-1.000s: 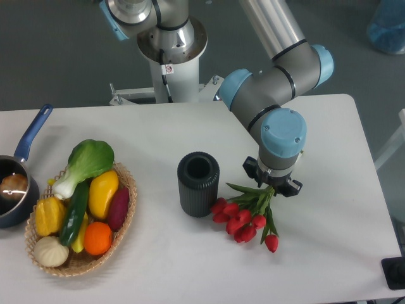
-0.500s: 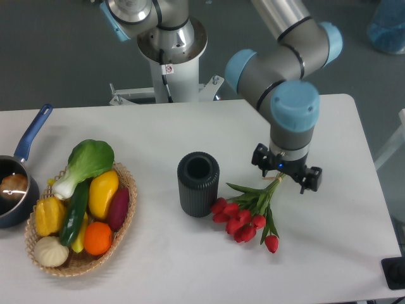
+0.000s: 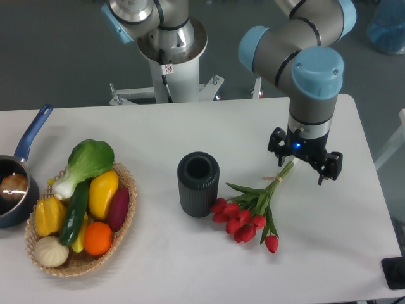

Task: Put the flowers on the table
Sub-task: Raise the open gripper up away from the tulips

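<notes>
The flowers [image 3: 248, 214], a bunch of red tulips with green leaves and pale tied stems, lie flat on the white table [image 3: 190, 266] just right of a dark ribbed vase. The stems point up and right toward my gripper [image 3: 305, 159]. The gripper hangs above the stem ends, open and empty, its two black fingers spread apart to either side. It holds nothing.
A dark ribbed cylindrical vase [image 3: 198, 183] stands upright left of the tulips. A wicker basket [image 3: 79, 218] with vegetables and fruit sits at the left. A blue-handled pot [image 3: 14, 183] is at the far left edge. The arm's base [image 3: 169, 44] is at the back.
The gripper has let go of the stems and moved up and to the right, away from the flowers. The flowers stay lying on the table.
</notes>
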